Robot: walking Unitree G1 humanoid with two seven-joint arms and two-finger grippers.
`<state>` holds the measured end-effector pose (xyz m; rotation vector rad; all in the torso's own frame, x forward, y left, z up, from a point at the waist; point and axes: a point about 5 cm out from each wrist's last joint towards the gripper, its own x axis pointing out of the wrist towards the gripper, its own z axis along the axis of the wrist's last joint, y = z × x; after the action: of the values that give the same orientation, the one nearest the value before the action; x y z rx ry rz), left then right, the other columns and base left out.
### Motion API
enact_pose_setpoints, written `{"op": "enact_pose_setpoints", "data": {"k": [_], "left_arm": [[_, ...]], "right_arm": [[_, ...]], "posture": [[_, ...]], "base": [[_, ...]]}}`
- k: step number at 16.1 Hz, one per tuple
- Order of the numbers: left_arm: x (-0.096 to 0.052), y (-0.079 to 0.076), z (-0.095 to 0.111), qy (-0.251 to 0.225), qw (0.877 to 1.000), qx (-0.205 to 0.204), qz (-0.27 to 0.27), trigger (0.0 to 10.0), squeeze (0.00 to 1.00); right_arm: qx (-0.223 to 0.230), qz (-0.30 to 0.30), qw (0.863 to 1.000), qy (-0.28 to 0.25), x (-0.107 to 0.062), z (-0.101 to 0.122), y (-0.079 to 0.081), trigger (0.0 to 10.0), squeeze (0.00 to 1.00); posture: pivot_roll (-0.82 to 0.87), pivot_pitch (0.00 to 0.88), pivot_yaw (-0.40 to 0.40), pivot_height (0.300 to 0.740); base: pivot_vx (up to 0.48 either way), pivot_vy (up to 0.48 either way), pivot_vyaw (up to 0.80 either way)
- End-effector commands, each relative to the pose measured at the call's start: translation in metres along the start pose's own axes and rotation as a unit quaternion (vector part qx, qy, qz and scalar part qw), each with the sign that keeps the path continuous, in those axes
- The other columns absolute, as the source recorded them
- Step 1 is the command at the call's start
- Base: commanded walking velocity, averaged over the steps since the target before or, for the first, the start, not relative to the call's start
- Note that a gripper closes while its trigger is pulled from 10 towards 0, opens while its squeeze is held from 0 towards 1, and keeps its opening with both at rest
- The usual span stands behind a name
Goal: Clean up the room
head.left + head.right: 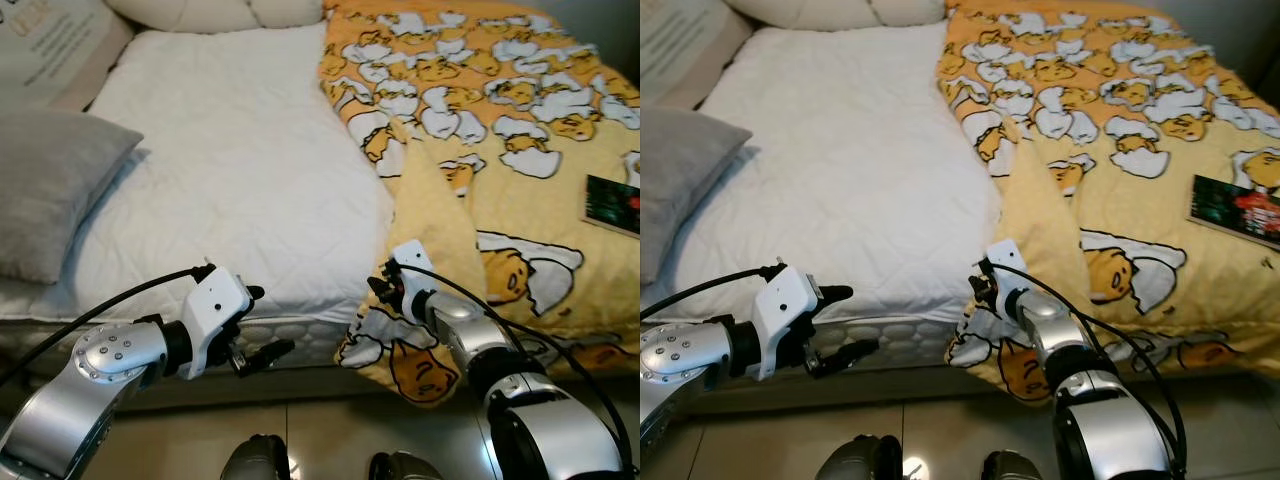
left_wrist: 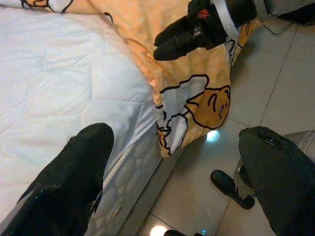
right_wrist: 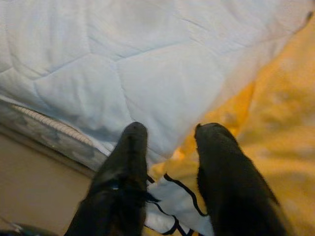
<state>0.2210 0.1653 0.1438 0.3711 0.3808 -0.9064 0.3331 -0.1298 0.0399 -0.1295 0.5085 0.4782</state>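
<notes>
Bed unmade: yellow blanket (image 1: pixel 500 150) covers only the right half; right gripper (image 3: pixel 170 147) slightly open at its near edge, left gripper (image 1: pixel 262 325) wide open, empty.

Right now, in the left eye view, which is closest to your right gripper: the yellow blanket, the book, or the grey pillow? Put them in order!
From the right gripper:
1. Yellow blanket: its near corner is right at the fingers.
2. Book: on the blanket, off to the right.
3. Grey pillow: across the bed, far left.

Quilted matt white mattress (image 1: pixel 230 170); soft yellow printed cloth blanket (image 1: pixel 500 150); grey fabric pillow (image 1: pixel 50 190); glossy tiled floor (image 2: pixel 275 78); brushed silver metal arms, matt black fingers (image 2: pixel 74 177).
</notes>
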Motion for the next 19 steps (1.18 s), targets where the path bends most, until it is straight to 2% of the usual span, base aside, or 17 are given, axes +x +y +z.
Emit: {"op": "enact_pose_setpoints", "data": {"k": [1,4,5,7,8,9,11,14,16,18,19], "left_arm": [[0.0,0.003,0.001,0.001,1.0,0.004,0.012,10.0,0.0],[0.0,0.001,0.003,-0.014,1.0,-0.002,0.024,10.0,0.0],[0.002,0.002,0.005,-0.023,0.999,-0.013,0.046,10.0,0.0],[0.007,0.008,0.01,-0.059,0.99,-0.052,0.118,10.0,0.0],[0.011,0.014,0.007,-0.06,0.978,-0.073,0.187,10.0,0.0],[0.013,0.015,0.006,-0.069,0.972,-0.086,0.208,10.0,0.0],[0.018,0.012,0.004,-0.086,0.958,-0.118,0.247,10.0,0.0],[0.024,0.011,0.003,-0.091,0.949,-0.132,0.273,10.0,0.0],[0.028,0.009,0.002,-0.093,0.947,-0.139,0.274,10.0,0.0],[0.03,0.006,0.001,-0.094,0.947,-0.143,0.273,10.0,0.0],[0.029,0.004,0.001,-0.095,0.946,-0.146,0.274,10.0,0.0]], "right_arm": [[0.005,-0.009,1.0,0.003,0.001,0.003,-0.002,10.0,1.0],[0.01,-0.031,0.999,0.006,-0.001,0.001,-0.007,10.0,1.0],[0.018,-0.042,0.999,0.0,-0.003,0.0,-0.012,10.0,1.0],[0.034,-0.063,0.997,-0.03,-0.016,-0.004,-0.022,10.0,1.0],[0.046,-0.08,0.994,-0.063,-0.039,-0.008,-0.024,10.0,1.0],[0.052,-0.09,0.992,-0.075,-0.049,-0.01,-0.023,10.0,1.0],[0.067,-0.116,0.984,-0.119,-0.076,-0.01,-0.014,10.0,1.0],[0.089,-0.142,0.971,-0.172,-0.096,-0.01,0.002,10.0,1.0],[0.095,-0.147,0.973,-0.152,-0.107,-0.016,0.016,10.0,1.0],[0.085,-0.144,0.976,-0.136,-0.11,-0.016,0.021,10.0,1.0],[0.086,-0.144,0.977,-0.132,-0.111,-0.015,0.021,10.0,0.0]], "posture": [[0.06,0.084,0.037,0.74],[0.06,0.079,0.033,0.74],[0.06,0.068,0.024,0.74],[0.05,0.036,0.01,0.74],[0.02,0.007,0.01,0.74],[0.01,0.0,0.013,0.74],[-0.03,0.0,0.019,0.74],[-0.05,0.0,0.016,0.74],[-0.06,0.0,0.022,0.74],[-0.06,0.0,0.022,0.74],[-0.06,0.0,0.02,0.74]], "base": [[0.0,0.0,0.0],[0.0,0.0,0.0],[0.0,0.0,0.0],[0.0,0.0,0.0],[0.0,0.0,0.0],[0.0,0.0,0.0],[0.0,0.0,0.0],[0.0,0.0,0.0],[0.0,0.0,0.0],[0.0,0.0,0.0],[0.0,0.0,0.0]]}}
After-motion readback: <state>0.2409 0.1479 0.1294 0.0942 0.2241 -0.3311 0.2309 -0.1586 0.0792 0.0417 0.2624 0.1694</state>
